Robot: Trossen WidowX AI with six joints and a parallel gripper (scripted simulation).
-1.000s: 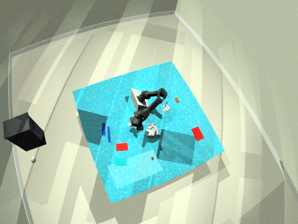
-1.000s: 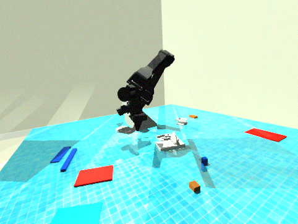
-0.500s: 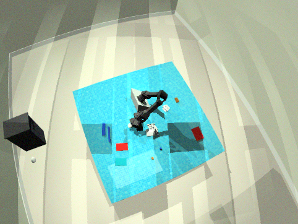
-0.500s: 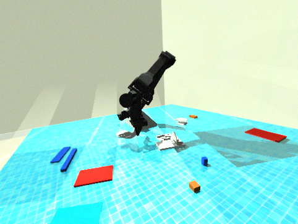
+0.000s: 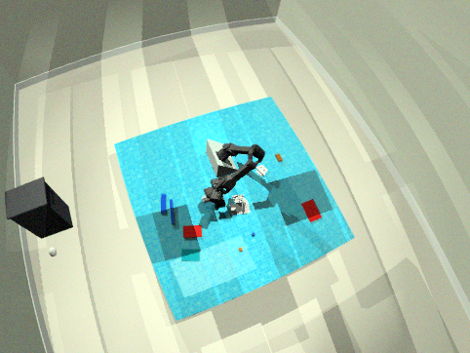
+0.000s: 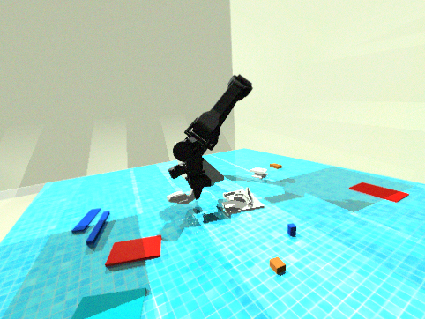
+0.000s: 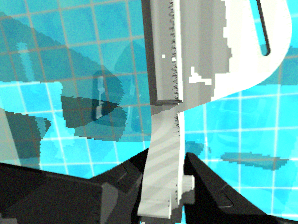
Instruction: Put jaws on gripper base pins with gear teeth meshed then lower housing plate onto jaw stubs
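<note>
My gripper [image 5: 219, 204] [image 6: 197, 197] [image 7: 170, 157] is shut on a white jaw [image 6: 180, 197] [image 7: 205, 50] and holds it above the blue mat. In the wrist view the jaw's narrow arm runs between the fingers, with a fine toothed edge beyond and a flat, round-ended part with a slot. The white gripper base [image 5: 240, 206] [image 6: 240, 202] lies on the mat to the right of my gripper in the top and exterior views, with a raised part on it. Its pins and any second jaw cannot be made out. A small white part [image 5: 262, 171] [image 6: 258, 171], apparently the housing plate, lies farther back.
Two blue bars [image 5: 164, 204] [image 6: 86, 220] and a red plate [image 5: 192, 231] [image 6: 134, 251] lie left. Another red plate [image 5: 311, 210] [image 6: 379, 192] lies right. A teal plate [image 6: 112, 305], a blue block [image 5: 253, 234] [image 6: 292, 230] and an orange block [image 5: 240, 250] [image 6: 277, 265] are nearer the front.
</note>
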